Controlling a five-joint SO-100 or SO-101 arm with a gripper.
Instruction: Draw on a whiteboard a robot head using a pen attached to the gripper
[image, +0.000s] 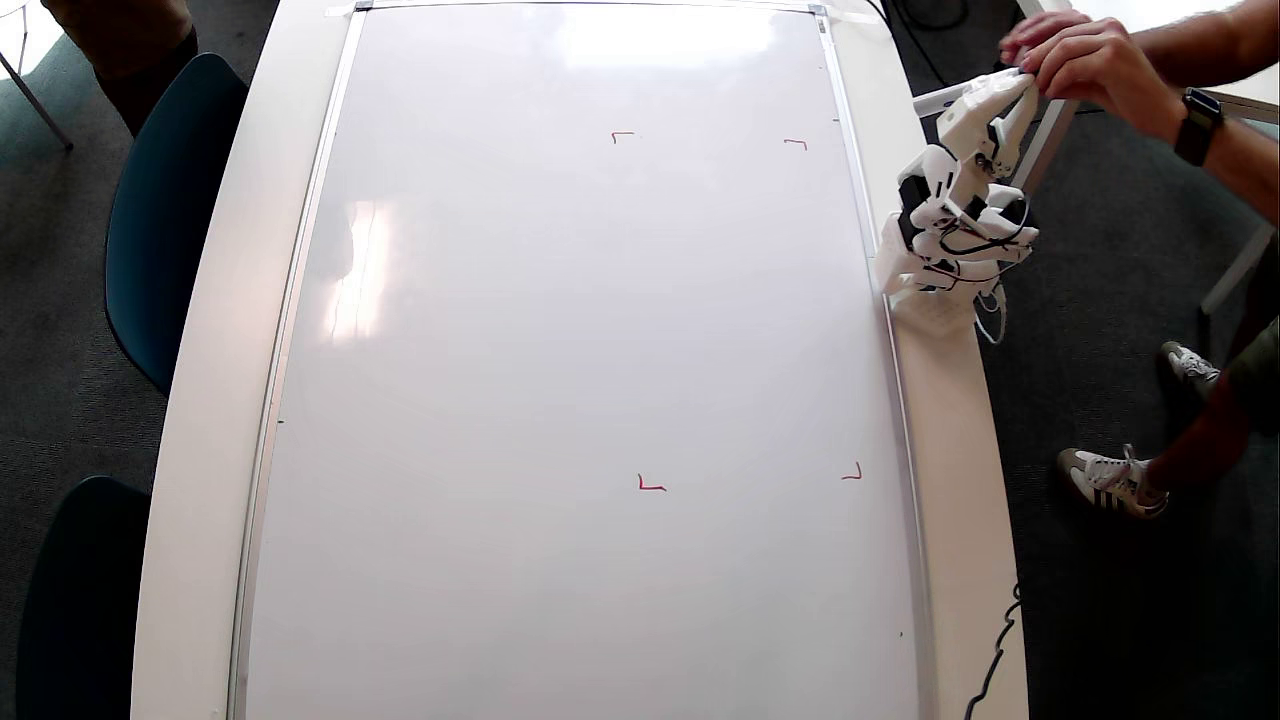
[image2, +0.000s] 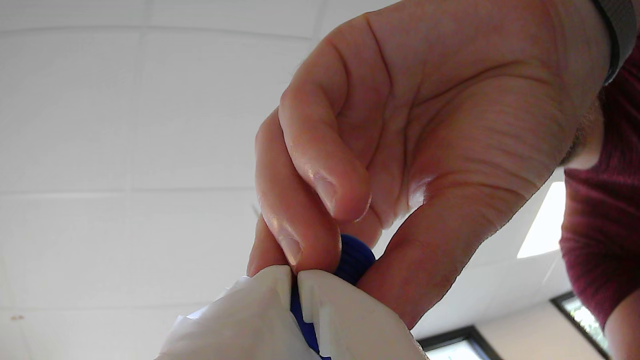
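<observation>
The whiteboard (image: 580, 380) fills the table in the overhead view and carries only small red corner marks (image: 650, 486). The robot head is not drawn yet. My white arm (image: 950, 220) sits folded at the board's right edge, with the gripper (image: 1012, 95) raised off the board, past the table's right rim. A person's hand (image: 1075, 55) holds its tip. In the wrist view, which looks up at the ceiling, the gripper (image2: 296, 275) is shut on the pen, whose blue end cap (image2: 356, 257) shows between the white fingers (image2: 345, 320). The person's hand (image2: 400, 150) pinches that cap.
The person stands at the right of the table, sneakers (image: 1110, 482) on the dark carpet. Two dark blue chairs (image: 170, 200) stand along the left side. A black cable (image: 1000, 640) hangs off the white table rim (image: 200, 400) at lower right.
</observation>
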